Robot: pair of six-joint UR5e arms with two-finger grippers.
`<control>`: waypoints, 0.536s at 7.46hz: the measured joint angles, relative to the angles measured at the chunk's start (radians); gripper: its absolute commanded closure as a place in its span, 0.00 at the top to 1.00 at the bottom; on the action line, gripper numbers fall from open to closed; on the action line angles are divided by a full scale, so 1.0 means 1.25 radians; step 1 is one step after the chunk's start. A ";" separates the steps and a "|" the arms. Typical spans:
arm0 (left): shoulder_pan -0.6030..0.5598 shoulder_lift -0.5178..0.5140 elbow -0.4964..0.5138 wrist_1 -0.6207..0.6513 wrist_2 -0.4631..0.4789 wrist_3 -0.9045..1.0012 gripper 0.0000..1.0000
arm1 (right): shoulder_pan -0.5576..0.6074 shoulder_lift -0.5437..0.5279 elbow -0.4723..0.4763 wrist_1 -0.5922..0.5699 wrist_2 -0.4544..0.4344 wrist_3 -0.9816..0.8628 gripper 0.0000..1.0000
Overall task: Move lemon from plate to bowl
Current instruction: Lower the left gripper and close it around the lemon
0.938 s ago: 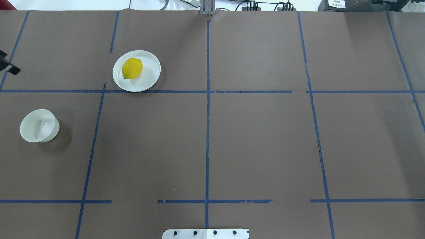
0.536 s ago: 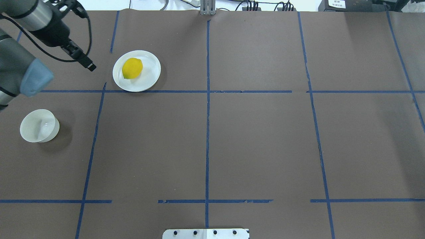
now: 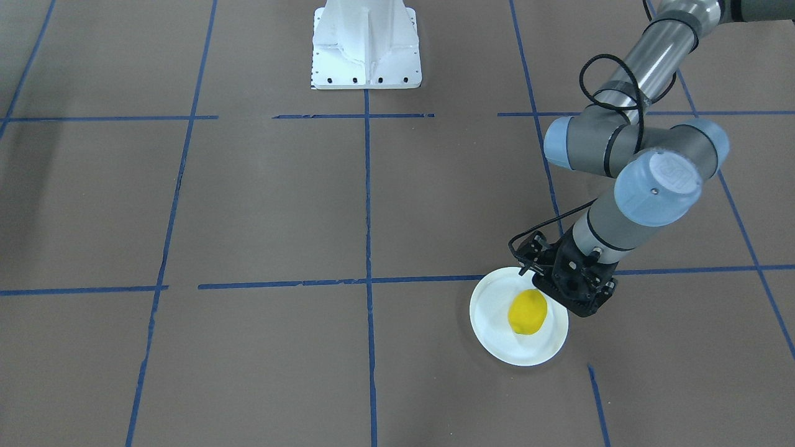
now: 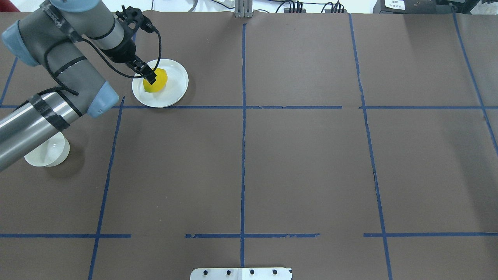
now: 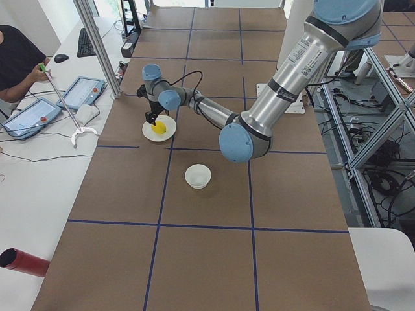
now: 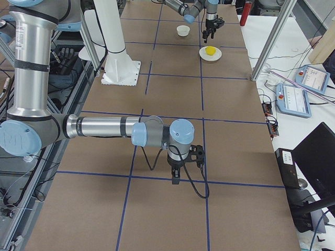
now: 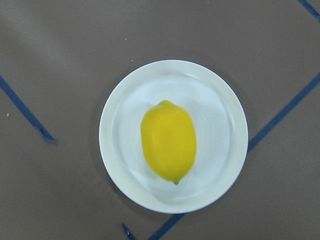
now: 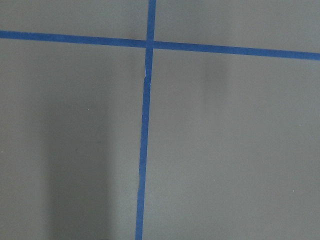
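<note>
The yellow lemon (image 4: 157,83) lies on the flat white plate (image 4: 177,87) at the far left of the table. It also shows in the front view (image 3: 527,312) and fills the middle of the left wrist view (image 7: 168,141), on the plate (image 7: 220,100). My left gripper (image 4: 149,79) hangs just above the lemon without touching it, and looks open and empty (image 3: 581,307). The small deep white bowl (image 4: 46,155) stands nearer me and further left, half hidden under my left forearm. My right gripper (image 6: 176,179) points down at bare table far away; I cannot tell its state.
Brown paper with a blue tape grid covers the table. The white robot base (image 3: 366,43) stands at my edge. An operator (image 5: 13,58) sits with tablets (image 5: 81,91) beyond the far side. The right wrist view shows only paper and tape.
My left arm has swung in from the left edge, and its gripper now hangs over the lemon on the plate. Lemon, plate and bowl have not moved.
</note>
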 measured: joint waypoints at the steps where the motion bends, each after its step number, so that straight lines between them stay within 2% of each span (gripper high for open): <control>1: 0.017 -0.009 0.019 -0.006 0.045 -0.012 1.00 | 0.000 0.000 0.000 0.000 0.000 0.000 1.00; 4: 0.038 -0.041 0.115 -0.095 0.078 -0.071 1.00 | 0.000 0.000 0.000 0.000 0.000 0.000 1.00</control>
